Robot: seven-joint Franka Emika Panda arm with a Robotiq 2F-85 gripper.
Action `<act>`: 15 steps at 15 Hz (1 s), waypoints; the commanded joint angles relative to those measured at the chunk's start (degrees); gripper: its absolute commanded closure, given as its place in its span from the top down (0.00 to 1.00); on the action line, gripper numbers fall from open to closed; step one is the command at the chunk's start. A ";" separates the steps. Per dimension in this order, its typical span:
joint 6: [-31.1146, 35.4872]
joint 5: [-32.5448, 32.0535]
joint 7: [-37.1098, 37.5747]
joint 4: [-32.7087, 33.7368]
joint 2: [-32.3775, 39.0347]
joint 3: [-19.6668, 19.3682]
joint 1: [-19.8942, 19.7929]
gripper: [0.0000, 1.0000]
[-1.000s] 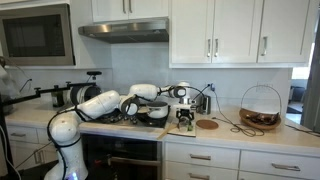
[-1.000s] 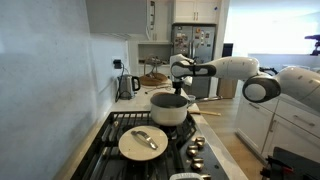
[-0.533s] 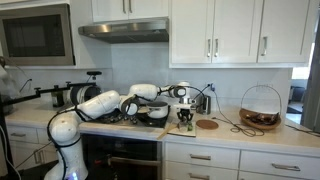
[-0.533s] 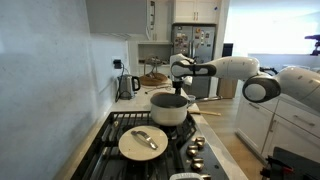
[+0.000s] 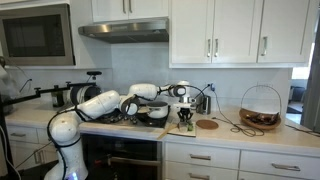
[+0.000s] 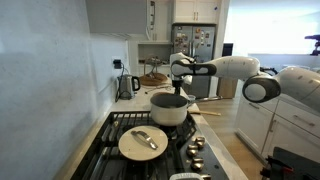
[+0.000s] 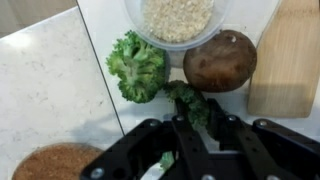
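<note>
- Broccoli floret (image 7: 192,102), small and dark, pinched between clenched jaws low in wrist view; more green showing deeper between the black fingers (image 7: 182,132).
- Is over the white cutting board, directly under the wrist.
- Just beyond it, a larger, brighter broccoli head (image 7: 137,67); so close that contact cannot be told.
- Brown mushroom (image 7: 220,60) just beside the held floret on the opposite side, butting against a clear bowl of pale grain (image 7: 180,20).
- Wooden spatula (image 7: 288,60) along the edge of wrist view, near the mushroom but apart from it.
- Round cork mat (image 7: 45,163) in the lower corner, well apart from the greens.
- In both exterior views, arm (image 5: 150,95) stretched out level, wrist turned down over the desk beside the hob (image 6: 105,135); jaws too small there to read.
- White pot (image 6: 170,108) and a separate round lid (image 6: 143,142) on the hob.
- Kettle (image 6: 127,85) against the wall behind.
- Wire basket (image 5: 260,105) farther along the desk.
</note>
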 commanded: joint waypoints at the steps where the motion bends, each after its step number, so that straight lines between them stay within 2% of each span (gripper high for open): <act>1: -1.08 -0.49 -0.53 1.53 0.09 -0.37 0.58 0.07; 5: -1.14 -0.75 -0.47 1.67 -0.48 -0.56 1.09 0.07; 6: -3.60 -0.96 -0.62 6.91 2.14 -0.30 1.06 0.07; 8: -4.41 -1.06 -0.44 7.82 2.11 -0.47 1.26 0.07; 9: -2.04 -0.97 -0.21 2.18 -1.24 -0.71 1.36 0.07; 15: -2.20 -1.30 0.00 2.45 -2.16 -1.11 1.30 0.07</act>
